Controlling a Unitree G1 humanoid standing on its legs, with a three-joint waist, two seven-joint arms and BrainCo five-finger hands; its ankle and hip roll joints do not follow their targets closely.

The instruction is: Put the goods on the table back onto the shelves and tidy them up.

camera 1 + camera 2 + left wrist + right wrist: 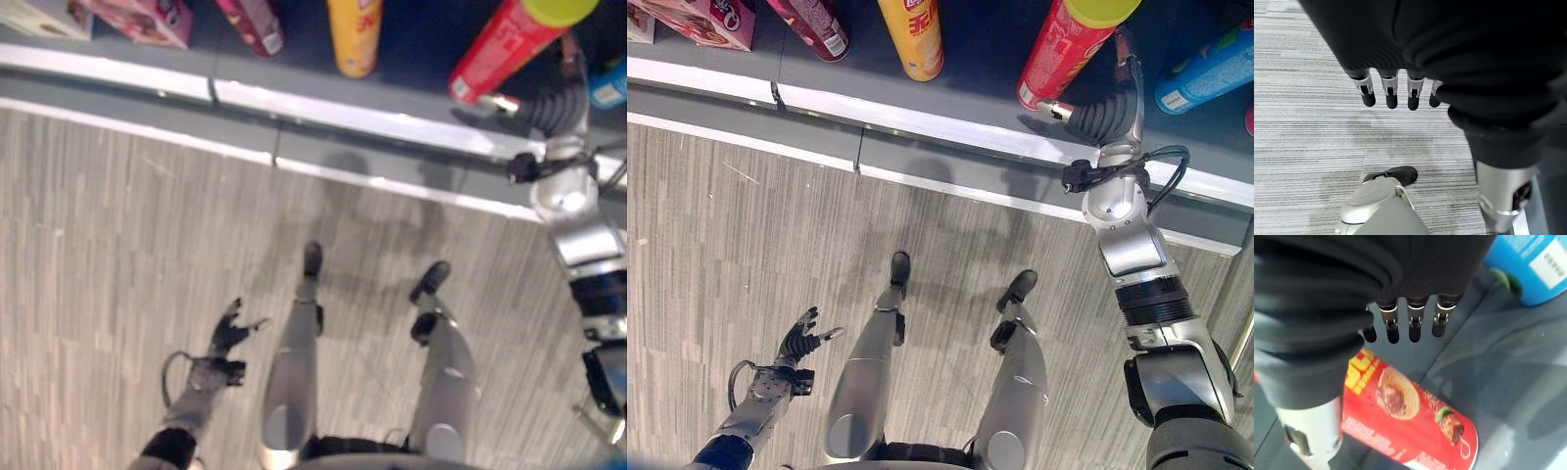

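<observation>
Left robot hand (801, 342): low over the striped floor (725, 225), fingers loosely spread, holding nothing.
Right robot hand (1104, 113): raised at the shelf (950, 122) edge, fingers relaxed and apart, just beside the red can.
Red can (1068, 49): yellow-lidded, standing on the shelf.
Neighbours: yellow can (913, 34), blue can (1210, 70), pink box (710, 20).

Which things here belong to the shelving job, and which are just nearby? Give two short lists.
Part of the job:
red can with yellow-green lid, upright on the shelf
right hand beside that can, fingers straight
yellow can
dark red can
blue can
pink box

Just nearby:
left hand, open and idle, low over the floor
</observation>
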